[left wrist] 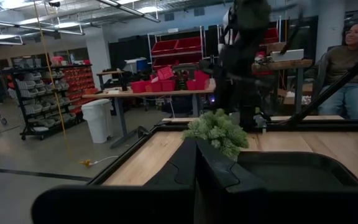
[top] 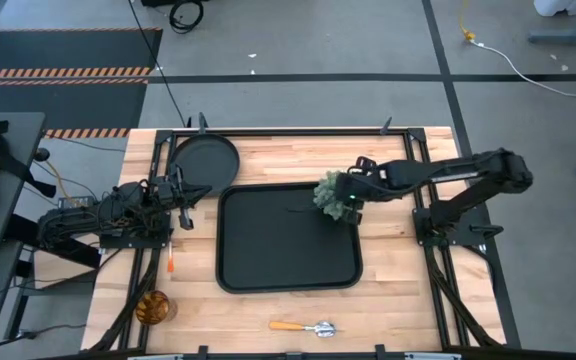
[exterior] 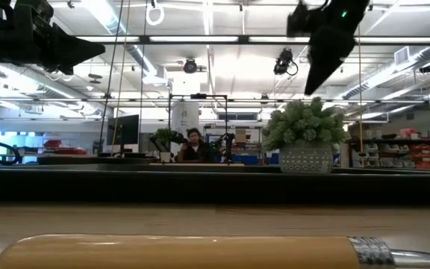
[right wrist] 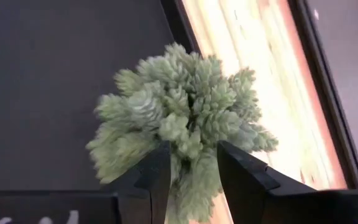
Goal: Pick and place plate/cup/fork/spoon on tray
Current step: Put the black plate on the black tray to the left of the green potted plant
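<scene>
The black tray (top: pixel 288 262) lies mid-table. A green succulent in a white pot (top: pixel 332 194) stands on the tray's far right corner, and also shows in the low view (exterior: pixel 304 138). My right gripper (right wrist: pixel 188 152) is open and points down just above the plant's leaves, a finger on either side; the low view shows a small gap (exterior: pixel 316 88). My left gripper (top: pixel 183 193) is shut and empty, just near of the round black plate (top: pixel 205 158). The red-orange fork (top: pixel 171 262), the amber cup (top: pixel 154 307) and the spoon (top: pixel 304 327) lie on the wood.
The spoon's yellow handle (exterior: pixel 178 250) fills the low view's foreground at the table's near edge. The tray's middle and left part are bare. A black frame rail runs round the table (top: pixel 288 130). A person sits in the room beyond (exterior: pixel 193 146).
</scene>
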### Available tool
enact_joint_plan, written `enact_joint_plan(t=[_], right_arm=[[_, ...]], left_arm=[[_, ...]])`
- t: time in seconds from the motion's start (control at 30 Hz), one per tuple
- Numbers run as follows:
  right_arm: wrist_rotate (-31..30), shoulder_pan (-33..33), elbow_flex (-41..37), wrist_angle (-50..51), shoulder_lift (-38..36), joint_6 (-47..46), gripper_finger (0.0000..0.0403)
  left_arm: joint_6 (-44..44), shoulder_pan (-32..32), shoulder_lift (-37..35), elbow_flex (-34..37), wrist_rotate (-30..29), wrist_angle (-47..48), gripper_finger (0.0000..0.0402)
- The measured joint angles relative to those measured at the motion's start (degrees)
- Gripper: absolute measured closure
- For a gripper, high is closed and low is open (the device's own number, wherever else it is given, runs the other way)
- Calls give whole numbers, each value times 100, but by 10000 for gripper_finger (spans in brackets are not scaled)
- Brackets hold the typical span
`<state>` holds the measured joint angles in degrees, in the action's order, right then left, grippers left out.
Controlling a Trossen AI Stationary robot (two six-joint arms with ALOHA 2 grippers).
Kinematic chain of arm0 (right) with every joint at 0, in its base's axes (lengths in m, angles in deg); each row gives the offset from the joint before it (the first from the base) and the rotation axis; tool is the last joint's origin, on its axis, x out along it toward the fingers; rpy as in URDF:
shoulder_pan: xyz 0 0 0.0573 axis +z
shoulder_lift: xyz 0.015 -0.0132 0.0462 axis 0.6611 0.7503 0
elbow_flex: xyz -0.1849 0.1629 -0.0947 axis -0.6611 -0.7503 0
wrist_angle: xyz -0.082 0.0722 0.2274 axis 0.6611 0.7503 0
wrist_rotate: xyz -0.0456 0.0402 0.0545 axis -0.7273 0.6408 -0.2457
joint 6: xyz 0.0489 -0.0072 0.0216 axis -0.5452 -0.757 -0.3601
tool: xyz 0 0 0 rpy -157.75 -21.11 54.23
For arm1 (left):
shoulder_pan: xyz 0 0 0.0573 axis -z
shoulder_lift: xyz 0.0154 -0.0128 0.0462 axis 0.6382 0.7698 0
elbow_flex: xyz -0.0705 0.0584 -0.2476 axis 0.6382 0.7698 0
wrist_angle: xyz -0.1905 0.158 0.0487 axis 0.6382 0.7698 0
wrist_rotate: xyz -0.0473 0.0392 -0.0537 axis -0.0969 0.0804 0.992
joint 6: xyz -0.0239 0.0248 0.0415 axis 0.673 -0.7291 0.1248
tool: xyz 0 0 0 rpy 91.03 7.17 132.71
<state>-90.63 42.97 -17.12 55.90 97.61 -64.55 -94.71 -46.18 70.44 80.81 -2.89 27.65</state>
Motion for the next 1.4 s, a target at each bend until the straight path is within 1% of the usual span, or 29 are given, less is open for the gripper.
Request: enact_joint_plan(t=[0.17, 0.27, 0.43, 0.6, 0.7, 0.87, 0.93, 1.03, 1.13, 1.3, 1.4], right_arm=[[-501, 541, 0, 1, -612, 8, 266], [-667, 915, 0, 3, -928, 21, 266], [-639, 1560, -116, -1, -1280, 22, 266], [-341, 2080, -628, -224, -1408, -442, 266], [-35, 2333, -988, -569, -1393, -626, 266], [780, 2593, -1397, -1634, -1284, -643, 266], [982, 2685, -1472, -2125, -1218, -639, 266], [1095, 2826, -1573, -2727, -1118, -593, 264], [1110, 2929, -1664, -3084, -979, -573, 260], [1260, 3040, -1676, -3362, -537, -1169, 255], [1448, 3129, -1679, -3869, -149, -1221, 256]], left_arm=[[2, -2, -1, 0, 2, 1, 390], [2, -2, 0, 0, 2, 0, 390], [2, 0, 0, 0, 0, 2, 390], [0, 0, 0, 0, 0, 2, 390], [2, -2, -1, 0, 2, 2, 390], [0, -2, 0, 0, 0, 2, 390], [2, 0, 0, 0, 1, 0, 390], [0, 0, 0, 0, 0, 0, 390], [0, -2, 0, 0, 0, 0, 390], [0, -1, 0, 0, 1, 0, 390], [0, 0, 0, 0, 0, 0, 390]])
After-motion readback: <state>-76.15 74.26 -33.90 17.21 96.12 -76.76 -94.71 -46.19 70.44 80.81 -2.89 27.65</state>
